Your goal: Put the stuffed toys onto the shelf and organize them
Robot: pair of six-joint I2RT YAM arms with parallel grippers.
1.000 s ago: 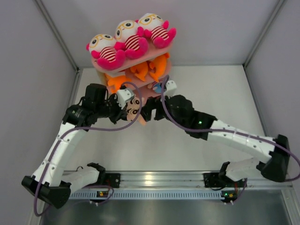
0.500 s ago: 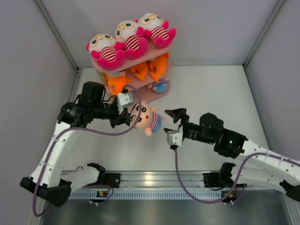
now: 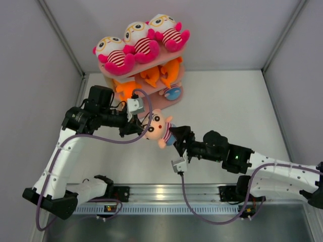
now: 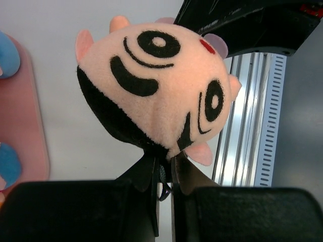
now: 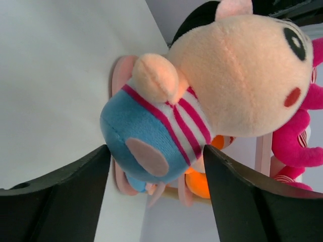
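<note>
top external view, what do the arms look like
Left arm and right arm: white shell links, black joints, black wrist housings, a purple cable along each. Left end effector and right end effector: black, two-fingered, a white camera block beside each. A green light shows on the right arm.

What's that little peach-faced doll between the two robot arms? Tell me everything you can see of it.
The peach-faced doll is soft plush: round peach head, black hair behind, black eyes, one red dot below the eyes, pink-and-white striped top, blue bottom. It hangs above the table. The left gripper pinches its black hair; the right gripper, jaws open, flanks its blue bottom.
</note>
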